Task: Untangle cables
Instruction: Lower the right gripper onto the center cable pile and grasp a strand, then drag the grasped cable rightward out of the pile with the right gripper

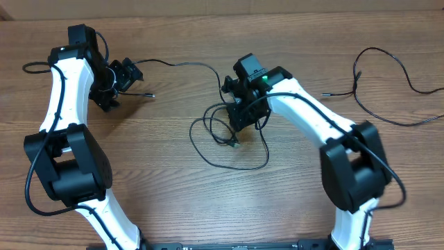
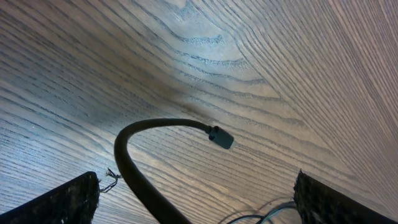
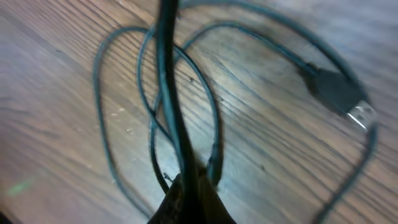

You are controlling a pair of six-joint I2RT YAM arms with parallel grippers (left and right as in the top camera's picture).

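While the left pincer (image 1: 126, 75) stands wide open and grips nothing, a black cord (image 2: 134, 140) curves over the worktop (image 1: 173, 187) between its fingers (image 2: 65, 200). The cord ends in a small dark plug tip (image 2: 221, 137) just ahead of them. To its right, the right pincer (image 1: 239, 121) is closed on one strand (image 3: 169, 93) of the tangle of cables (image 1: 229, 139); in the wrist view the strand rises straight from the pinched tips. Thin loops cross one another around and below this pincer. A flat plug (image 3: 336, 92) with a silver end lies ahead of it, to the right. Well off to the right of that pincer, a loose cable (image 1: 374, 48) lies in a wavy line, apart from the tangle.
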